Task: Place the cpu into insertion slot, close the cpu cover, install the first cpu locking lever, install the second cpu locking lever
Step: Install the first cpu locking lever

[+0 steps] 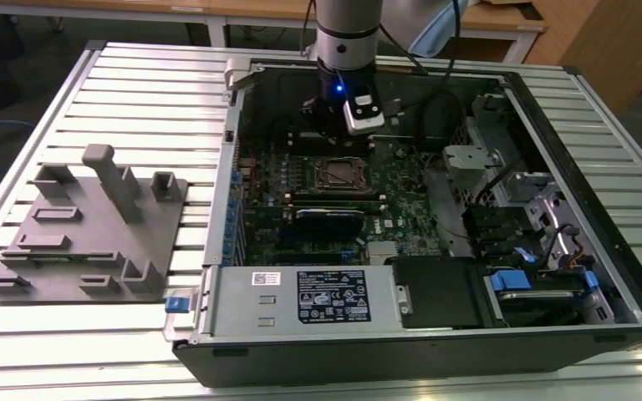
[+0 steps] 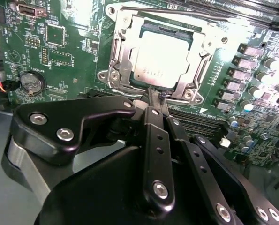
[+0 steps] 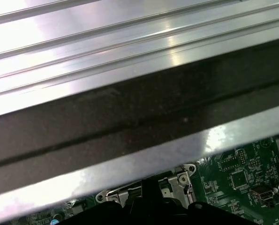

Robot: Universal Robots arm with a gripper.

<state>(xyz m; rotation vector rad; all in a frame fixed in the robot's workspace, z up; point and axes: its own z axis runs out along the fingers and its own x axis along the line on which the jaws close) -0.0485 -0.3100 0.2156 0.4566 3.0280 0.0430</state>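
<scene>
Cpu (image 2: 154,60) seated in insertion slot (image 2: 130,80), cpu cover (image 2: 198,52) down, tool (image 2: 154,96) fingers together, empty, at socket edge.

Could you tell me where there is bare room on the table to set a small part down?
The slatted table is free in front of the grey fixture plate and behind it. Inside the computer case it is crowded, with the gripper over the board.

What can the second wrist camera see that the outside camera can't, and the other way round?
Second wrist view alone: the cpu sitting in its slot, cover down around it, the end effector at the socket's edge, and a coin battery. Exterior view alone: the grey parts tray, the slatted table and the computer case. Both: the green board.
</scene>
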